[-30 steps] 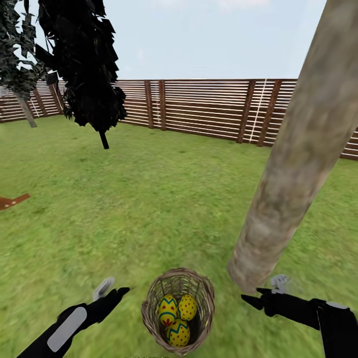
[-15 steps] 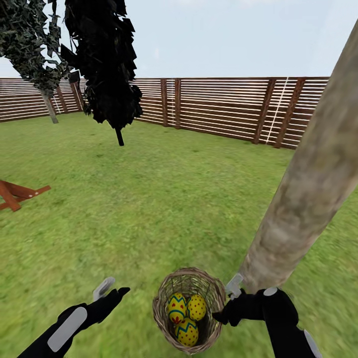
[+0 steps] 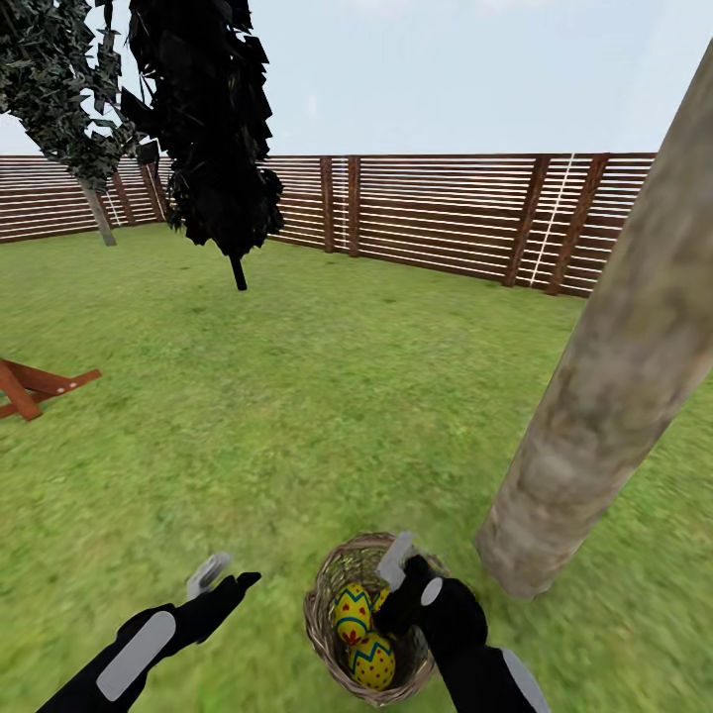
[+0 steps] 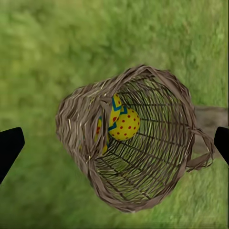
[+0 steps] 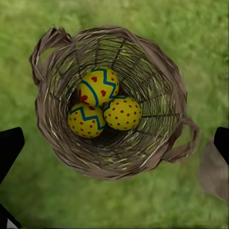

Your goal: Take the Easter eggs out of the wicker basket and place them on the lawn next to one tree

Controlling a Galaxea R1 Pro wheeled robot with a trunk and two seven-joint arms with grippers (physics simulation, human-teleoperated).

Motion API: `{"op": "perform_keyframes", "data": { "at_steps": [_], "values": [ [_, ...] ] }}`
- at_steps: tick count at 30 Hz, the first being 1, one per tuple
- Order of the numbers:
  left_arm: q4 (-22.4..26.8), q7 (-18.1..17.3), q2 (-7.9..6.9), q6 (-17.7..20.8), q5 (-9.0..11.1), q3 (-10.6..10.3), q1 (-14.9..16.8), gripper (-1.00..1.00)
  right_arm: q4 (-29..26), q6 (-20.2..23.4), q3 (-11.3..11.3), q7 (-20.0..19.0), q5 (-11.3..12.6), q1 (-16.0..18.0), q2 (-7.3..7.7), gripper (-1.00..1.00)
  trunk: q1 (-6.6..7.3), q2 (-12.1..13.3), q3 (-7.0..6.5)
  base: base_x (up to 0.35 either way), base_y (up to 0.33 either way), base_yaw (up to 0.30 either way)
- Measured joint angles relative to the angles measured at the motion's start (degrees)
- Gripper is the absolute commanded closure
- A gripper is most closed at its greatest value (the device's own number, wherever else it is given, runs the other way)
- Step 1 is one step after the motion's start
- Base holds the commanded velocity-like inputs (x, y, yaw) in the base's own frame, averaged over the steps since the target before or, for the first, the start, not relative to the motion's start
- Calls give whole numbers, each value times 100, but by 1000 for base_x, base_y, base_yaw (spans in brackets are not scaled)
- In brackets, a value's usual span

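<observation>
The wicker basket (image 3: pixel 327 634) stands on the lawn (image 3: pixel 297 396) just left of the pale tree (image 3: pixel 594 396) trunk. Three Easter eggs lie together inside it: one with red hearts (image 5: pixel 98 86), one with a blue zigzag (image 5: pixel 86 121), one dotted (image 5: pixel 123 113). My right gripper (image 3: pixel 391 584) hangs open directly above the basket's mouth, nothing between its fingers, and partly hides one egg in the head view. My left gripper (image 3: pixel 223 576) is open a short way left of the basket, and its wrist view looks at the basket (image 4: pixel 138 138) from the side.
A slatted wooden fence (image 3: pixel 436 213) closes the garden at the back. A narrow black-leaved tree (image 3: pixel 213 129) and a second dark tree (image 3: pixel 59 89) stand far left. A red-brown wooden frame (image 3: pixel 30 386) lies at the left edge. Open grass stretches around the trunk's foot (image 3: pixel 525 564).
My right arm has swung left from beside the trunk to above the basket. The camera turned slightly between the first two frames. The left arm has stayed still.
</observation>
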State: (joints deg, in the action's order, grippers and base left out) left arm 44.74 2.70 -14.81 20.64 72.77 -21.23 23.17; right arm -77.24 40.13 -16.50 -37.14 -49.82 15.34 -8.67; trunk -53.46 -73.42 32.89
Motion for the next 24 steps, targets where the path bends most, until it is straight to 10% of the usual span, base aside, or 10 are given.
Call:
{"op": "perform_keyframes", "data": {
  "at_steps": [7,24],
  "values": [
    [0,8,157,6,-10,-9,0,-100,70,202,-331,593,854,186,-19,-100,-43,-79,35,0,0,0],
    [0,16,161,9,-11,-10,0,-100,216,207,-310,661,909,202,-12,-100,-417,-761,341,0,0,0]
  ]
}}
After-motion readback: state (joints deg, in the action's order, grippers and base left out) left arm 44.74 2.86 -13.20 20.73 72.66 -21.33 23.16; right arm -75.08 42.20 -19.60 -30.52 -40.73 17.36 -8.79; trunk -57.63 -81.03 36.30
